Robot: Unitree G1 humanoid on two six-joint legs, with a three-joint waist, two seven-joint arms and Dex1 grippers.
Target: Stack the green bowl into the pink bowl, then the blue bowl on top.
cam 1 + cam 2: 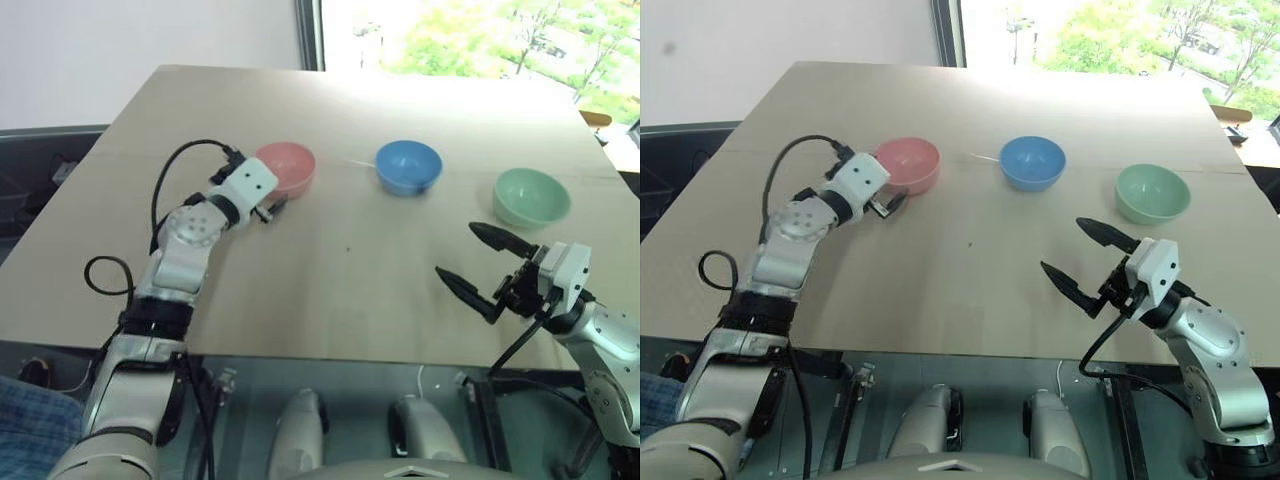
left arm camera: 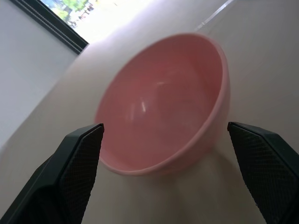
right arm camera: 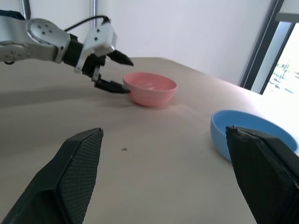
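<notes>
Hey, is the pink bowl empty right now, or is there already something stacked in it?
Empty. The pink bowl shows a bare inside, and the green bowl and blue bowl sit apart on the table.

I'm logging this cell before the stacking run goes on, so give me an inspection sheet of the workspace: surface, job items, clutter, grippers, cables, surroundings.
Surface: light wooden table, flat, with one tiny dark speck near the middle.
Job's things: pink bowl, blue bowl and green bowl stand apart in a row, upright, empty, none stacked.
Clutter: nothing seen.
Grippers: left gripper open at the pink bowl's near side, holding nothing; right gripper open above the table, short of the green bowl, holding nothing.
Cables: black cable loops along the left arm; another hangs below the right wrist.
Surroundings: window with greenery beyond the table's far edge; white wall beside it.
</notes>
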